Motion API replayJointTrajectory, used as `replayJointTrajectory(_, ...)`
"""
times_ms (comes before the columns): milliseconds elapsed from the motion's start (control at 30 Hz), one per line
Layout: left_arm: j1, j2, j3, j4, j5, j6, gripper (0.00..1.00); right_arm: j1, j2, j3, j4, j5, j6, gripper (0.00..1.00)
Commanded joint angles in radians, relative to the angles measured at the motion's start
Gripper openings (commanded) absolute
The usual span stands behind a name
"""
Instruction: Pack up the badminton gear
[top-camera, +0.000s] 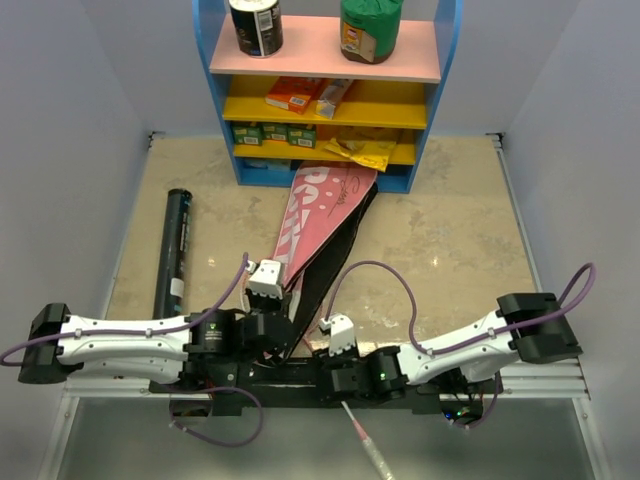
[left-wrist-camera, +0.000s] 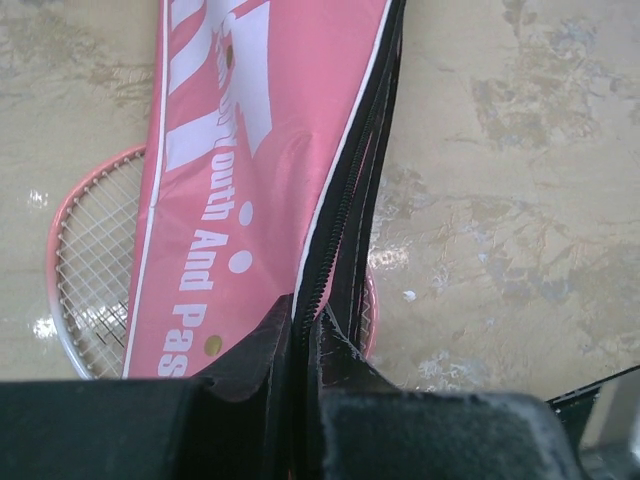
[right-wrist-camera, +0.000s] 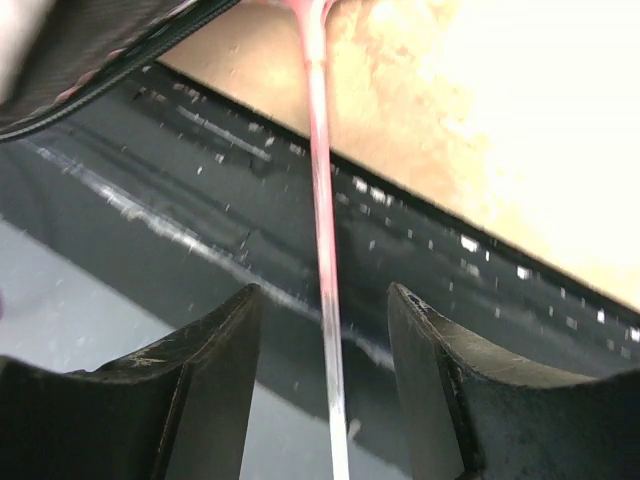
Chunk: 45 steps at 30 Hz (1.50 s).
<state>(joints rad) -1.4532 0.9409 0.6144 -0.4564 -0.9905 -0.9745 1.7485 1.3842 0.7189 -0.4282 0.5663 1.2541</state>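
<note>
Top external: beige marbled table (top-camera: 450, 250) between grey walls (top-camera: 60, 120), pink bag (top-camera: 320, 215) lying centre, black tube (top-camera: 175, 250) to its left; left pincer (left-wrist-camera: 305, 335) clamped on the bag's zipper edge, right pincer (right-wrist-camera: 322, 300) spread wide, straddling the racket (right-wrist-camera: 318, 150) shaft.

tube (top-camera: 176, 250) left of bag (top-camera: 320, 215), bag on racket (left-wrist-camera: 95, 270), its far end at shelf unit (top-camera: 330, 90); racket shaft (top-camera: 368, 445) overhanging table (top-camera: 450, 250) near edge
</note>
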Motion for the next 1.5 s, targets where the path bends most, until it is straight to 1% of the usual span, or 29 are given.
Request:
replayJointTrajectory(0, 0.019, -0.054, 0.005, 0.162, 0.058, 0.235, 0.00, -0.043, 0.041, 0.019, 0.100, 0.040, -0.126, 0.56)
replayJointTrajectory(133, 0.040, -0.024, 0.047, 0.140, 0.131, 0.316, 0.00, -0.098, 0.090, 0.011, 0.143, 0.027, -0.185, 0.56)
replayJointTrajectory(200, 0.054, -0.016, 0.051, 0.156, 0.164, 0.351, 0.00, -0.130, 0.105, 0.011, 0.167, 0.020, -0.220, 0.56)
replayJointTrajectory(300, 0.108, -0.019, 0.044, 0.176, 0.229, 0.391, 0.00, -0.156, 0.139, 0.023, 0.189, 0.007, -0.260, 0.50)
replayJointTrajectory(400, 0.146, -0.033, 0.025, 0.183, 0.262, 0.401, 0.00, -0.158, 0.191, 0.045, 0.187, -0.006, -0.277, 0.37)
replayJointTrajectory(433, 0.160, -0.037, 0.021, 0.189, 0.279, 0.402, 0.00, -0.158, 0.202, 0.045, 0.189, -0.025, -0.275, 0.27)
replayJointTrajectory(500, 0.191, -0.050, 0.005, 0.194, 0.292, 0.401, 0.00, -0.158, 0.222, 0.031, 0.201, -0.032, -0.259, 0.15)
replayJointTrajectory(533, 0.198, -0.050, 0.004, 0.197, 0.303, 0.402, 0.00, -0.156, 0.220, 0.005, 0.213, -0.061, -0.256, 0.02)
replayJointTrajectory(567, 0.205, -0.051, -0.001, 0.199, 0.305, 0.401, 0.00, -0.156, 0.216, -0.010, 0.224, -0.071, -0.251, 0.00)
replayJointTrajectory(667, 0.226, -0.045, -0.007, 0.205, 0.314, 0.402, 0.00, -0.139, 0.190, -0.050, 0.221, -0.089, -0.217, 0.00)
replayJointTrajectory(833, 0.258, -0.017, -0.007, 0.214, 0.320, 0.404, 0.00, -0.072, 0.133, -0.003, 0.005, -0.052, -0.128, 0.00)
replayJointTrajectory(867, 0.269, -0.014, -0.004, 0.214, 0.322, 0.402, 0.00, -0.058, 0.119, 0.008, -0.067, -0.049, -0.105, 0.00)
replayJointTrajectory(1000, 0.300, -0.008, -0.002, 0.216, 0.319, 0.402, 0.00, 0.002, 0.030, 0.039, -0.210, -0.109, -0.059, 0.00)
replayJointTrajectory(1067, 0.318, -0.005, 0.004, 0.214, 0.323, 0.405, 0.00, 0.051, -0.023, 0.040, -0.260, -0.144, -0.026, 0.00)
replayJointTrajectory(1100, 0.323, -0.004, 0.005, 0.219, 0.326, 0.408, 0.00, 0.068, -0.042, 0.031, -0.270, -0.187, -0.018, 0.00)
replayJointTrajectory(1233, 0.349, 0.013, 0.018, 0.220, 0.332, 0.418, 0.00, 0.181, -0.118, 0.021, -0.339, -0.245, 0.051, 0.00)
replayJointTrajectory(1333, 0.375, 0.024, 0.025, 0.220, 0.332, 0.415, 0.00, 0.248, -0.195, 0.036, -0.414, -0.259, 0.105, 0.00)
replayJointTrajectory(1433, 0.402, 0.035, 0.039, 0.196, 0.326, 0.404, 0.00, 0.307, -0.283, 0.069, -0.538, -0.249, 0.195, 0.00)
replayJointTrajectory(1467, 0.413, 0.038, 0.045, 0.188, 0.320, 0.401, 0.00, 0.319, -0.303, 0.080, -0.616, -0.238, 0.247, 0.00)
